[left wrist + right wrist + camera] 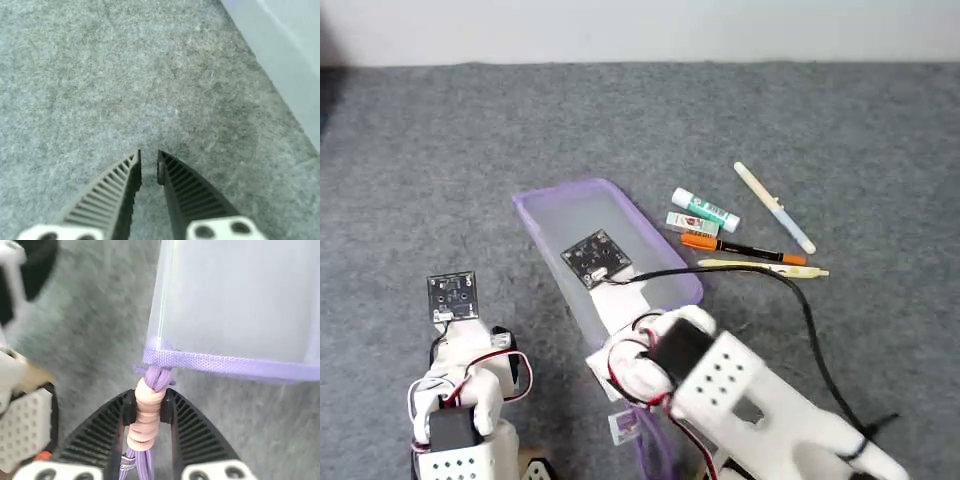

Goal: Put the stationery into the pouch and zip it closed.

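While the see-through purple pouch (582, 215) lies slantwise on the grey counter (440, 150), the right gripper (148, 401) has its fingers clenched on the beaded zip cord (145, 422) at the pouch's near end. The left gripper (149, 162) hangs over the counter well to the pouch's left, fingers almost together, grasping nothing. Just right of the pouch lie a glue stick (705, 210), an eraser, an orange pen (740, 247), a yellow pen (760, 265) and a pale pen (775, 207), all outside it.
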`<state>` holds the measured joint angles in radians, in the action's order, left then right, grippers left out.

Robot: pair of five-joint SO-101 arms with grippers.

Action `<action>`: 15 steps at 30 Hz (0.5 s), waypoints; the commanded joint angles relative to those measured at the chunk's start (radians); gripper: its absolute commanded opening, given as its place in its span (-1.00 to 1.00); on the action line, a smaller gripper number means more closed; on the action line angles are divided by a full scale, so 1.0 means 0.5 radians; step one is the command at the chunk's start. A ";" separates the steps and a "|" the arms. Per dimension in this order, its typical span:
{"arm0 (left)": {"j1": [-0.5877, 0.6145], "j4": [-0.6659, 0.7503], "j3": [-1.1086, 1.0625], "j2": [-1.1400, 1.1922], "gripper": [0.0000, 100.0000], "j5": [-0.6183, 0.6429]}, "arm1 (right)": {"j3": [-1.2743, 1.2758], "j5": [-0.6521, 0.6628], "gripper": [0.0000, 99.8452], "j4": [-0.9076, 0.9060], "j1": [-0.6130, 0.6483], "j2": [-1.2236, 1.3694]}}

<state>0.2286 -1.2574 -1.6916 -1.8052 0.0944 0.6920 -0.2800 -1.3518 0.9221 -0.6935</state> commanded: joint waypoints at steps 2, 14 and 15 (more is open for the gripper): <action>0.009 -0.006 0.020 -0.025 -0.89 0.015 | -0.193 0.021 -0.98 0.002 -0.020 -0.146; 0.009 -0.006 0.020 -0.025 -0.89 0.015 | -0.313 0.028 -0.98 0.250 -0.014 -0.143; 0.009 -0.006 0.020 -0.025 -0.89 0.015 | -0.313 0.031 -0.98 0.253 -0.014 -0.143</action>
<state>0.2286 -1.2574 -1.6916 -1.8052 0.0944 0.5892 -0.2754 -1.2551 0.9221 -0.7426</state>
